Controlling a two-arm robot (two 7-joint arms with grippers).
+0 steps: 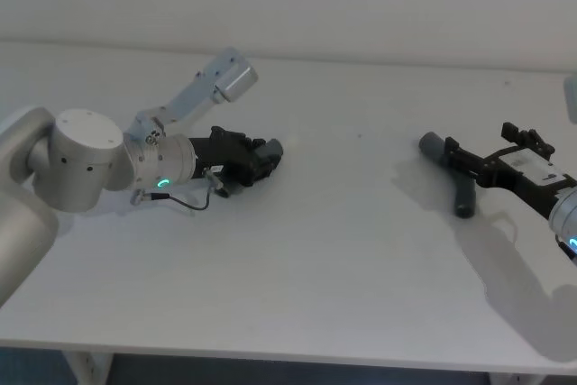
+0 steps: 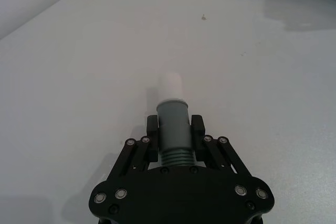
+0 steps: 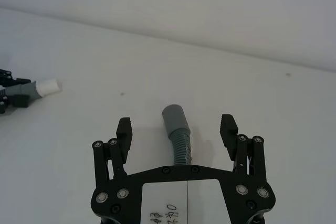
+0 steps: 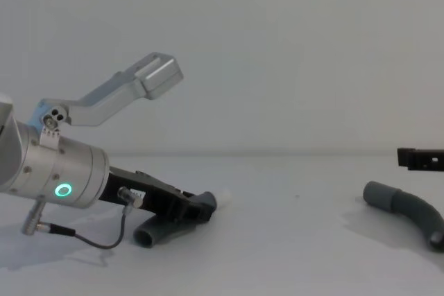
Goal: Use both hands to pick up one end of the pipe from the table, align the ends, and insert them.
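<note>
My left gripper [image 1: 263, 158] is shut on the grey collar of one pipe piece [image 2: 172, 127], low over the table [image 1: 343, 259] on the left. Its white tip [image 2: 170, 84] pokes out past the fingers, and its ribbed tail [image 4: 154, 230] hangs down to the table. The other pipe piece [image 1: 460, 178] lies on the table at the right, its smooth socket cuff [image 3: 175, 118] pointing away. My right gripper [image 3: 176, 129] hovers over it, open, a finger on each side of the ribbed part, not touching. The right gripper [image 1: 489, 140] is tilted toward the table's middle.
The left arm's silver wrist with its green ring light [image 1: 162, 182] and a loose black cable [image 1: 194, 202] lie low over the table. The wide span of table between the two pipe pieces is bare. A pale wall [image 4: 277, 46] stands behind the table.
</note>
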